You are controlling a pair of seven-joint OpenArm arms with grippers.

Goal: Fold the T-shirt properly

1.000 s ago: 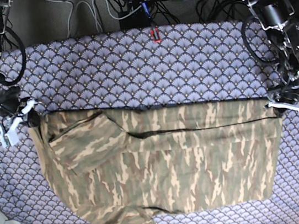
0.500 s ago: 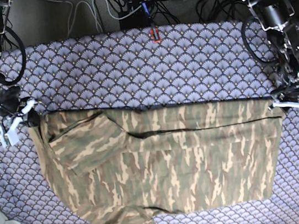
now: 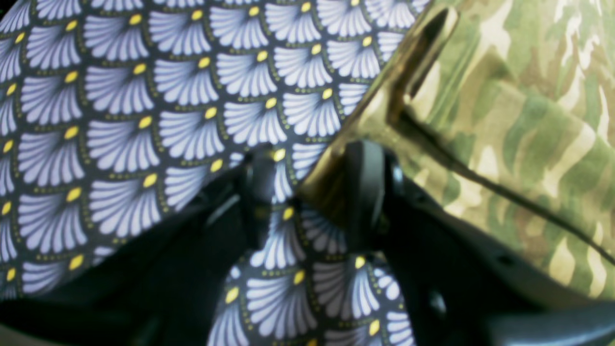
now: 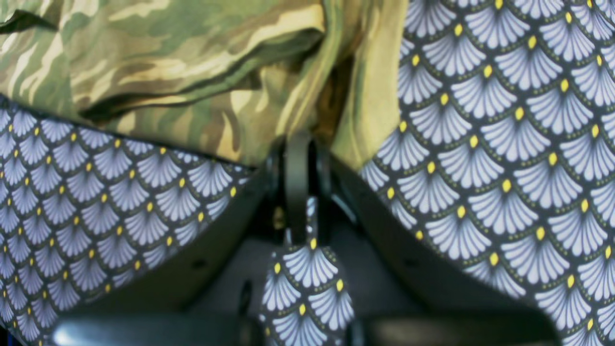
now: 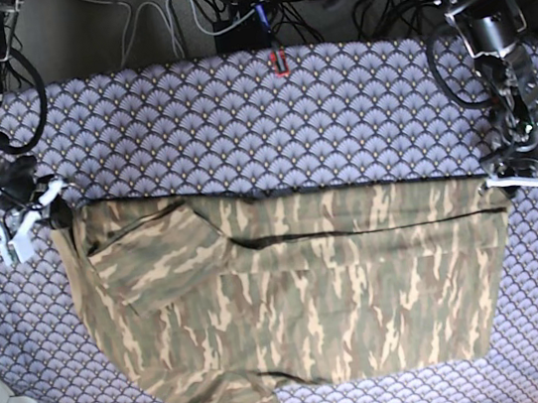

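Two black fingers fill the lower half of the left wrist view, spread apart with patterned cloth showing between them: the left claw [image 3: 310,192] is open. Its right-hand finger [image 3: 367,192] lies against the folded corner of the T-shirt [image 3: 504,120], which spreads up and to the right of the claw; a dark fold line crosses the fabric there. To the left of the claw and below it lies the purple scale-patterned cloth of the surface [image 3: 120,120].

Seen from the right wrist, the right claw [image 4: 298,187] has its fingers pressed close together on a bunched edge of the T-shirt [image 4: 192,72]; it is closed on the fabric. The shirt hangs in folds above and to the left of the claw, and the surface [image 4: 504,144] shows on both sides.

From the base view, the T-shirt [image 5: 301,287] lies spread between the two claws, folded over along its far edge. The right claw [image 5: 23,218] is at one far corner, and the left claw [image 5: 525,181] sits at the opposite corner, on the surface [image 5: 257,113].
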